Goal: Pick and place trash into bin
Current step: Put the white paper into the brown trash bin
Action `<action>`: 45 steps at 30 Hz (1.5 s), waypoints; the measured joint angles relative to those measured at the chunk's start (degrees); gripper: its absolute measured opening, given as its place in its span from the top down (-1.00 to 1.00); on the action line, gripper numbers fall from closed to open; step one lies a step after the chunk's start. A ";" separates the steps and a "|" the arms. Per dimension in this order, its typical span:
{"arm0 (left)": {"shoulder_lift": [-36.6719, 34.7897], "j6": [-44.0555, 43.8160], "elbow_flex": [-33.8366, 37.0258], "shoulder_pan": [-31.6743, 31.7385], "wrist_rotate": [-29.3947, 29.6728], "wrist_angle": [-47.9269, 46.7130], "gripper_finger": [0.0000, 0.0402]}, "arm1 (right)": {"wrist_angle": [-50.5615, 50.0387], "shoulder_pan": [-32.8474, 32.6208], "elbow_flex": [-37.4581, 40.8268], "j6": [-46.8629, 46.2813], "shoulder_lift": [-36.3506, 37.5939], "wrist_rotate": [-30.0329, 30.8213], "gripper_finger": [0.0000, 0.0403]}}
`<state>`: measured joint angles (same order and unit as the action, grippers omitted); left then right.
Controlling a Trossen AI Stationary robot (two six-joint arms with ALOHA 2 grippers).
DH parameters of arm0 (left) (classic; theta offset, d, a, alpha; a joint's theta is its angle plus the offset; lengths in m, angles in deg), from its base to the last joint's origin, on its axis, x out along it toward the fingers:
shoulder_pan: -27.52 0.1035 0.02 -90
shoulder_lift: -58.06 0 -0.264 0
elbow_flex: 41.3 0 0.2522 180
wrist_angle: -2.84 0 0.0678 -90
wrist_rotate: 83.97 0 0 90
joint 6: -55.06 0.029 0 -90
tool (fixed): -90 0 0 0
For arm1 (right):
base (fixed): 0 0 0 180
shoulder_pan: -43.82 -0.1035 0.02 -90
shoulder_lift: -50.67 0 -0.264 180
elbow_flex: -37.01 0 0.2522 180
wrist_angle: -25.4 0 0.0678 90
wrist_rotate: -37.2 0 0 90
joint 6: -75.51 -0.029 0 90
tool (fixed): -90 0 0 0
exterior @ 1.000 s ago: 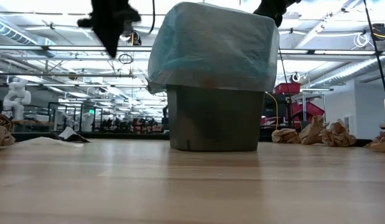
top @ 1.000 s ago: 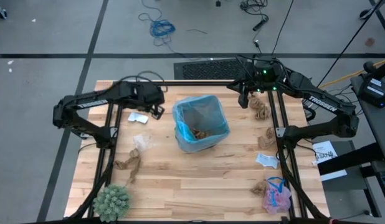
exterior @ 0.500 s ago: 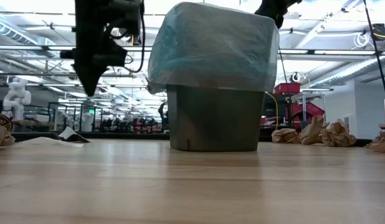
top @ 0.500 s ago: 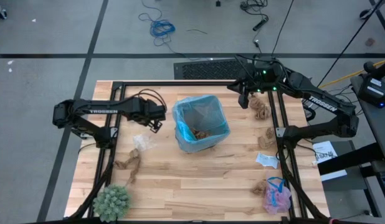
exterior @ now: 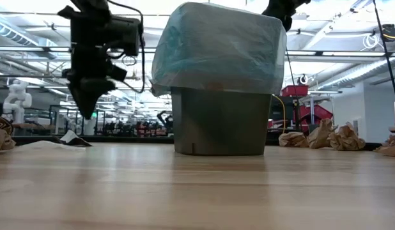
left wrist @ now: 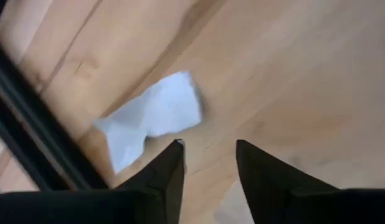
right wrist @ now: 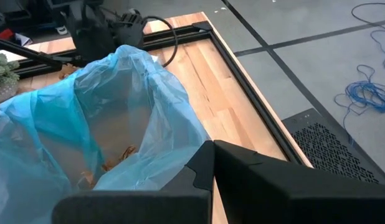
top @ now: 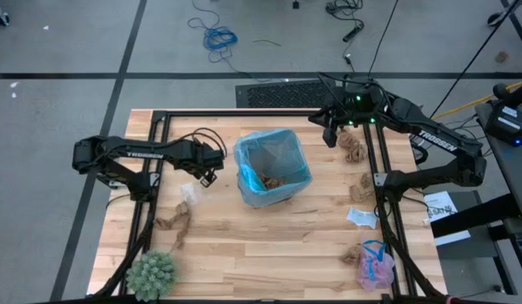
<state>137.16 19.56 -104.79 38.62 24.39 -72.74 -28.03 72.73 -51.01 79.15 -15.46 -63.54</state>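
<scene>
Green spiky plant (top: 151, 274) sits at the tabletop's (top: 269, 245) near-left corner, with a brown paper wad (top: 174, 223) just beyond it. Left gripper (top: 207, 176) hangs above the tabletop left of the bin (top: 272, 167), over a white paper bit (left wrist: 150, 117); in the left wrist view its jaws are spread with a clear gap, nothing between them, the paper lying flat on the wood just past the fingertips (left wrist: 174, 155). A second crumpled whitish scrap (top: 192, 193) lies just near of that gripper in the high view. In the low view the left gripper (exterior: 84, 96) is off the tabletop, well above the wood. Bin stands mid-tabletop, upright, blue bag (right wrist: 111, 93) folded over the rim, brown scraps (top: 271, 181) already at the bottom. Right gripper (top: 330, 133) is parked at the far-right edge beside the bin, jaws pressed together in the right wrist view. Right side: brown wads (top: 355, 149) and (top: 362, 187) along the frame rail, a white paper piece (top: 361, 217) nearer, then another brown wad (top: 353, 252) touching the pink mesh puff (top: 375, 268) with blue string at the near-right corner.
</scene>
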 joint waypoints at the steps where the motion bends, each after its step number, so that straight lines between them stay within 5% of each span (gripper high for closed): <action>1: 0.22 -0.03 0.57 0.07 0.23 -0.14 0.26 | 0.01 0.00 0.00 0.00 0.00 0.02 1.00; 23: 12.33 4.59 8.54 3.47 7.55 12.00 0.25 | 5.96 -0.02 0.00 -2.34 0.00 -0.01 1.00; 27: 11.91 4.57 8.64 3.55 9.16 12.84 0.40 | 6.45 -0.02 0.00 -2.56 0.00 -0.02 1.00; 33: 10.15 4.76 8.76 3.71 10.09 15.60 0.94 | 6.96 -0.02 0.00 -2.53 0.00 -0.02 1.00; 45: 0.94 2.83 -3.35 3.93 7.82 8.90 0.99 | 8.55 -0.02 -0.02 -1.30 0.00 0.00 1.00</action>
<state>138.10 22.39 -108.14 42.55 32.21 -63.85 -19.49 72.71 -51.03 77.85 -15.46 -63.54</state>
